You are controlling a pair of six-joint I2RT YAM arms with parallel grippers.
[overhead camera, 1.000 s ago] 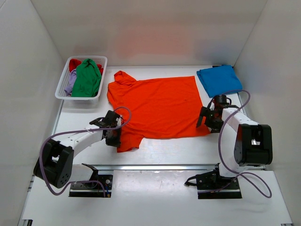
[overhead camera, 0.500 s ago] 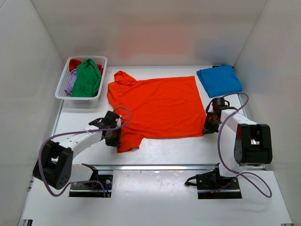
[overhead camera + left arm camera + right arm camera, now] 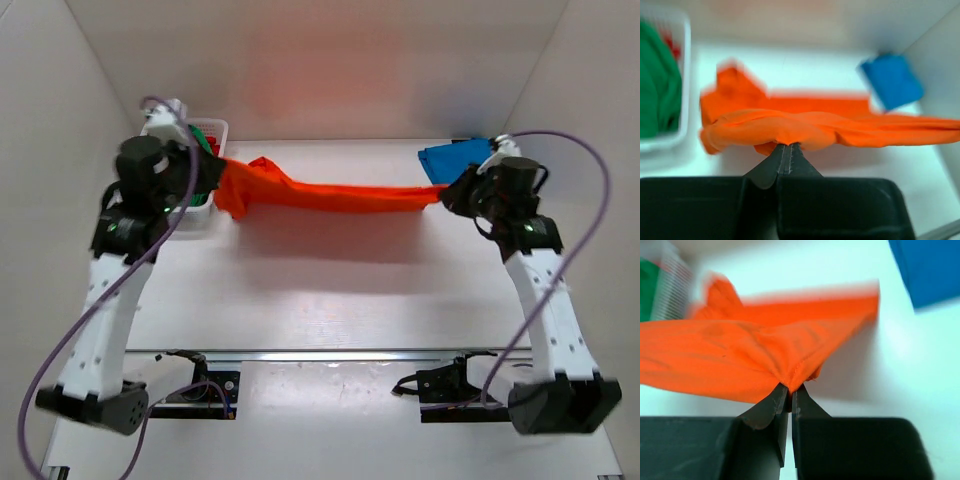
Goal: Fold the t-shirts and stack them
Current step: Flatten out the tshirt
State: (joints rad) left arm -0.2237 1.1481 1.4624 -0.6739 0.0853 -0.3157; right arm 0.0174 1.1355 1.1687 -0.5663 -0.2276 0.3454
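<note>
A: One orange t-shirt [image 3: 330, 197] hangs as a bunched band strung between the two arms over the far half of the table [image 3: 330, 300]. In the wrist views its far part seems to trail down onto the table.

B: And the jaws?

A: Both pairs are pressed together on cloth. The left gripper [image 3: 788, 146] pinches a fold at the sleeve end, near the white basket [image 3: 686, 50]. The right gripper [image 3: 790, 387] pinches a hem corner, close by the folded blue t-shirt [image 3: 450, 160].

B: What could go wrong?

A: Each hold looks thin to me, only an edge of fabric in the tips. If the arms pull further apart, a corner may slip out and the shirt would drop in a heap. The left end also hangs close to the basket, so a swing could snag its rim or the green t-shirt [image 3: 657, 85] inside.

B: And a second ago?

A: The shirt lay flat on the table, both arms were low at its near corners, and the right jaws stood spread. Since then those jaws have closed, and both arms have risen toward the far side.
</note>
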